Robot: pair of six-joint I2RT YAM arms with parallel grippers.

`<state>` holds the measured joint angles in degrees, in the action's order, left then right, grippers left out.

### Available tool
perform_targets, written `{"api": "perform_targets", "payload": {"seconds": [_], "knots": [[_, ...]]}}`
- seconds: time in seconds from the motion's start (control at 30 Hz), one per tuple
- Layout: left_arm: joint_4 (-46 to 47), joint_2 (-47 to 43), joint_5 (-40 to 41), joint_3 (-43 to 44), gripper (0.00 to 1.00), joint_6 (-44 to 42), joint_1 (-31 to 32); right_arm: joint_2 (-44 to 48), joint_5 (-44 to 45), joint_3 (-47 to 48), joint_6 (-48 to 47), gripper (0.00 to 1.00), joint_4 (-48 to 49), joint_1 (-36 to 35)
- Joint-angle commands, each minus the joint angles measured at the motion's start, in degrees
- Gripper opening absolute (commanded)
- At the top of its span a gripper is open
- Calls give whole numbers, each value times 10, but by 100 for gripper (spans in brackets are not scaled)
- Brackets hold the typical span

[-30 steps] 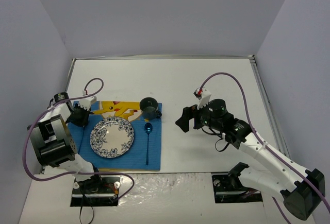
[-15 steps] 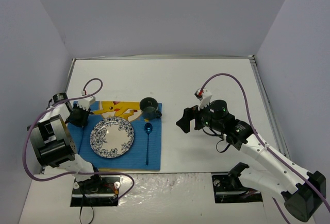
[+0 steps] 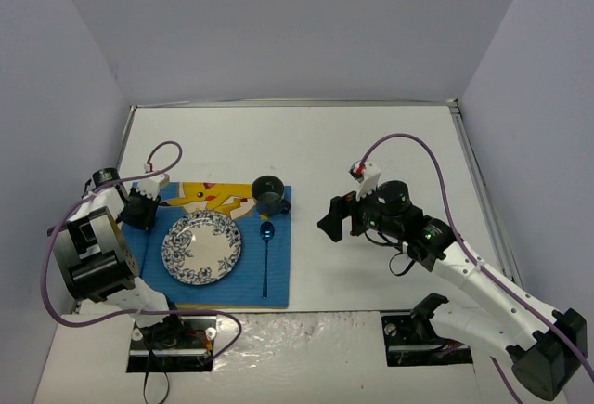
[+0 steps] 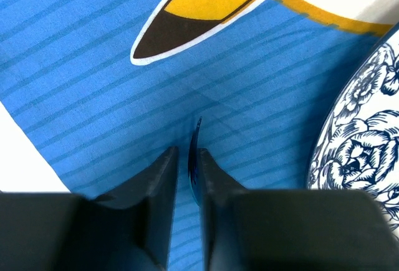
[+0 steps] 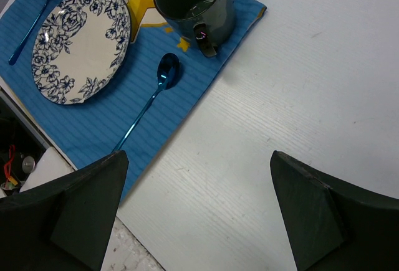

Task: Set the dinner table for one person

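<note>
The left tool (image 4: 186, 156) is straddling a thin blue utensil (image 4: 194, 177) lying along the plate's (image 4: 361, 140) left side, grip unclear, while the right tool (image 5: 197, 177) is hanging released, well apart.

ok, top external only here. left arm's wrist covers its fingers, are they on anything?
Observer: Left wrist view: the left fingers stand narrowly apart with a thin blue utensil edge-on between them, over the placemat. Can't tell whether they press it.
Operator: where does it lie?
Observer: Right wrist view: along the placemat, beside the plate on its left.
Operator: right arm holding anything?
Observer: No. The right fingers are wide apart with nothing between them, above the bare table.
</note>
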<state>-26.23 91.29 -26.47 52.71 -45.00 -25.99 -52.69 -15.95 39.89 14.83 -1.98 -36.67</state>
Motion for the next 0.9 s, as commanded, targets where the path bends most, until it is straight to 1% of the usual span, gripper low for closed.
{"api": "perform_targets", "payload": {"seconds": [0.0, 0.1, 0.3, 0.4, 0.53, 0.87], "knots": [[14, -27, -2, 24, 23, -9, -5, 9, -16, 3, -9, 95, 25, 3], [15, -25, -2, 26, 37, -7, -5, 9, -19, 2, -9, 95, 25, 3], [26, -30, 3, 25, 49, 6, -15, 9, -23, 1, -13, 95, 26, 3], [29, -32, 3, 26, 58, 11, -18, 9, -25, 1, -14, 95, 25, 3], [28, -34, 3, 36, 64, 15, -20, 8, -28, -1, -15, 95, 25, 3], [29, -32, 10, 45, 71, 24, -28, 7, -31, 0, -16, 95, 26, 3]]}}
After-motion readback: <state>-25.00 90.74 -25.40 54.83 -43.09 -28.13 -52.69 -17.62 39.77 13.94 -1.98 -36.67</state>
